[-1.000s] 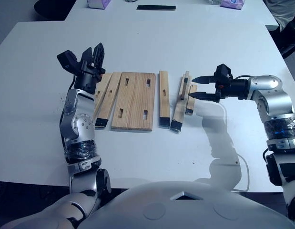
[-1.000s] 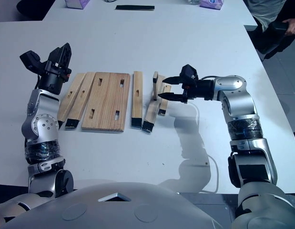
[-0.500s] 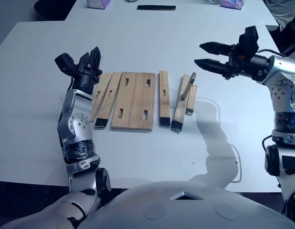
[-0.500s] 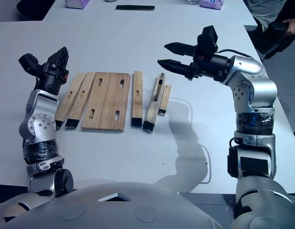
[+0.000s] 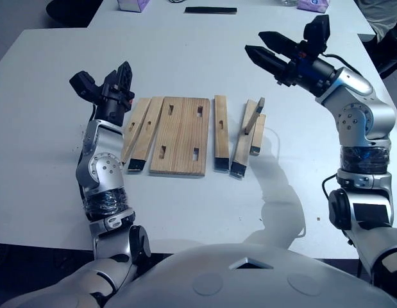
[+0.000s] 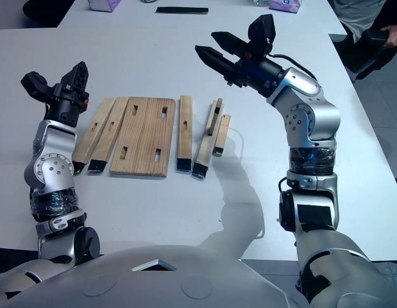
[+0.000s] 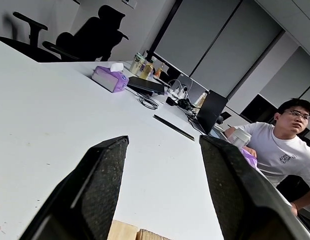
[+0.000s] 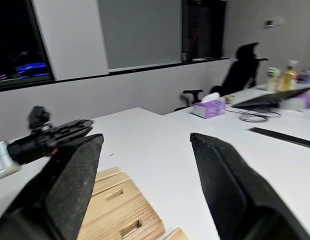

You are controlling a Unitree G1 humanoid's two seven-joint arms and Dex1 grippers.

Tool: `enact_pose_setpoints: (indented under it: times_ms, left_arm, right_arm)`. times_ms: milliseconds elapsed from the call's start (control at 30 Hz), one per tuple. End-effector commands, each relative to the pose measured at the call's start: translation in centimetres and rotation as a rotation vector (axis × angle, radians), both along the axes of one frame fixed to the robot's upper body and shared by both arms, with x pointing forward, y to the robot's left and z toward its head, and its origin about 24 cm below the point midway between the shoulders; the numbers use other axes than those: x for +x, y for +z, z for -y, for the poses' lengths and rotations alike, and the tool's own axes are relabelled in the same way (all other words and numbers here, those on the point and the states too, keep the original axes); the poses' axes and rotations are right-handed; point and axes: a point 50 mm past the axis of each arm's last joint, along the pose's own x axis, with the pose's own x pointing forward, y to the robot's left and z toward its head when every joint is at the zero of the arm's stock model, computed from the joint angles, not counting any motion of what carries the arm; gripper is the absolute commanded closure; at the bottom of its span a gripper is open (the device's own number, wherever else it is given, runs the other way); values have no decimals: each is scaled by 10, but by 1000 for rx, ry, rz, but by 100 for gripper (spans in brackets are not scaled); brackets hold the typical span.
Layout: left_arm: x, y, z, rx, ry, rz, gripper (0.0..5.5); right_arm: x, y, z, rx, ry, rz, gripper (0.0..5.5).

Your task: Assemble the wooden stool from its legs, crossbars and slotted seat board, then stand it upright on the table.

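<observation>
Wooden slotted seat board lies flat at centre, slats either side — one short wooden slat on the right leans precariously. Left gripper and right gripper hang wide, empty; a clumsy approach could topple it.

I see the white table carrying the slotted seat board lying flat. The outer leg and inner leg lie side by side on its left, a third leg on its right, and beyond that a fourth leg beside a short crossbar.
</observation>
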Motion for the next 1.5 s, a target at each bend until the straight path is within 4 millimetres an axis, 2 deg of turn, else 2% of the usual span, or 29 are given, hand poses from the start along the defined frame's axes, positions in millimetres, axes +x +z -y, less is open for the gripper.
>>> enact_pose_setpoints:
  times_ms: [33,200,533,700,767,833,967,1033,1100,1167,1300,1367,1433,1500]
  left_arm:
    - [8,12,1,21,-3,28,288]
    - [7,15,-1,9,14,34,288]
    - [5,13,2,11,8,33,288]
    - [5,13,1,8,-2,31,288]
    - [5,11,1,7,-1,28,288]
    - [5,10,2,7,-4,24,288]
    - [5,10,4,10,-8,24,288]
    - [7,10,5,12,-20,22,288]
    - [7,10,4,14,-22,20,288]
    - [7,9,2,16,-17,17,288]
    - [8,10,2,15,-12,22,288]
    - [8,9,2,16,-8,21,288]
    - [8,9,2,15,-11,20,288]
    - [6,7,2,15,-6,16,288]
  right_arm:
    - [-6,-3,-9,22,-62,0,231]
    - [-19,-15,-26,-53,-45,-6,231]
    - [-13,-34,-44,-108,-49,-24,231]
    - [-14,-8,-35,-20,-58,35,231]
    - [-13,-6,-34,-12,-64,41,231]
    - [-12,-15,-35,-37,-74,21,231]
    - [-13,-62,-41,-181,-69,-70,231]
    - [-17,-77,-40,-212,-77,-92,231]
    - [-17,-73,-40,-182,-83,-77,231]
    - [-15,-55,-40,-118,-85,-34,231]
    - [-16,0,-39,30,-77,83,231]
    - [-23,19,-39,60,-44,117,231]
    - [-38,16,-42,-14,39,111,231]
    - [-62,-9,-44,-146,184,68,231]
